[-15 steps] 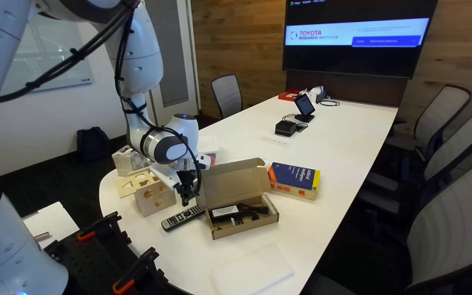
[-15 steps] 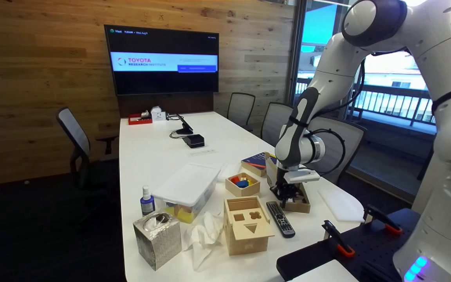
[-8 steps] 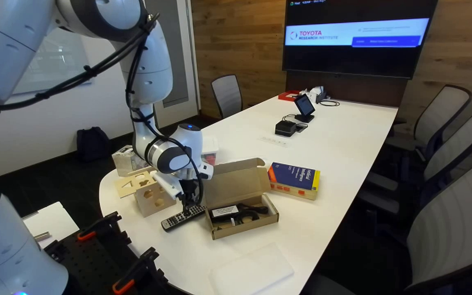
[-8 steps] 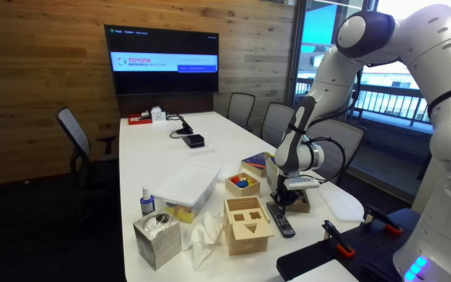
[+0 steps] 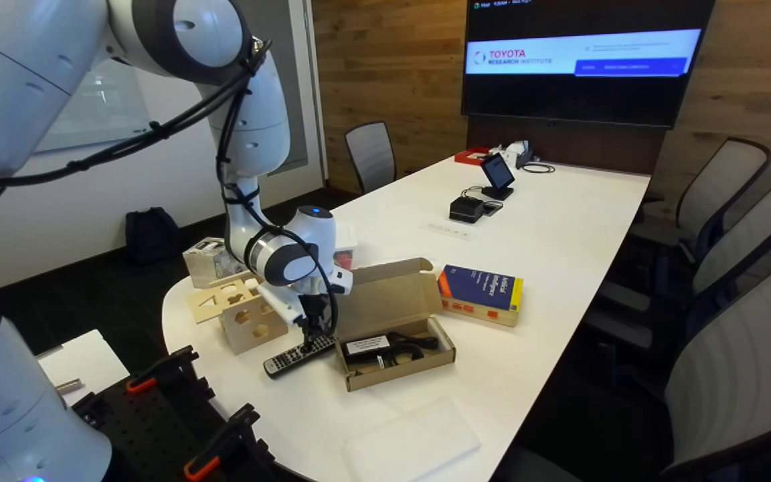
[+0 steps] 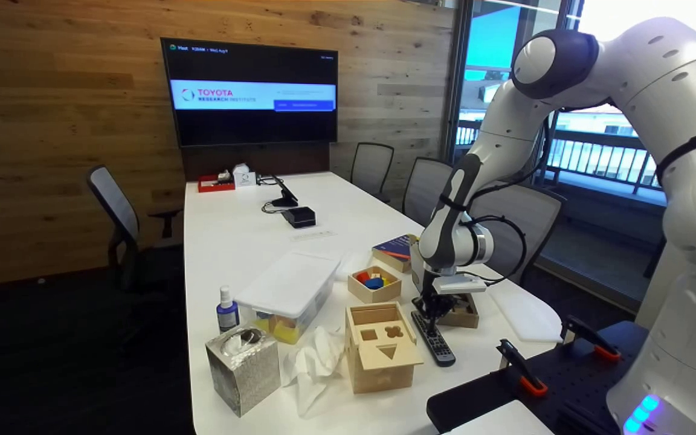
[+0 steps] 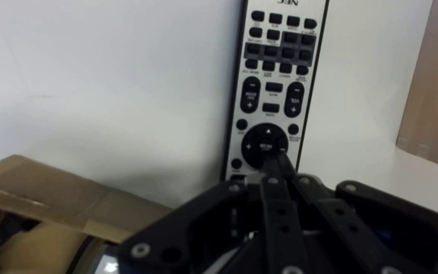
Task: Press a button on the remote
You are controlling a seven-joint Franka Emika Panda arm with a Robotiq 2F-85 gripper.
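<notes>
The Robotiq gripper (image 7: 278,155) points down with its 2 fingers pressed together over the NEC remote control (image 7: 276,89). In the wrist view the tips overlap the round directional pad (image 7: 261,140), close to its centre; whether they push it in, I cannot tell. The remote control lies flat, buttons up, at the near end of the white conference table (image 5: 546,254). In both exterior views the wooden shape sorter (image 6: 381,377) stands just left of it and the open cardboard box (image 5: 402,369) just right; black cables (image 5: 409,349) and a white-labelled black block (image 5: 368,345) lie in the box. Far and right of the box, in an exterior view, is the textbook Artificial Intelligence (image 5: 482,288). In an exterior view a wooden tray (image 6: 378,296) of coloured blocks (image 6: 374,283) sits beyond the shape sorter; to the left are a lidded plastic bin (image 6: 290,284), a crumpled tissue (image 6: 313,368), a silver tissue box (image 6: 248,374) and a blue spray bottle (image 6: 227,315). There, at near right, 2 orange-and-black clamps (image 6: 533,386) sit on a black board (image 6: 475,399). At the far end a wall screen (image 6: 251,127) reads TOYOTA RESEARCH INSTITUTE.
</notes>
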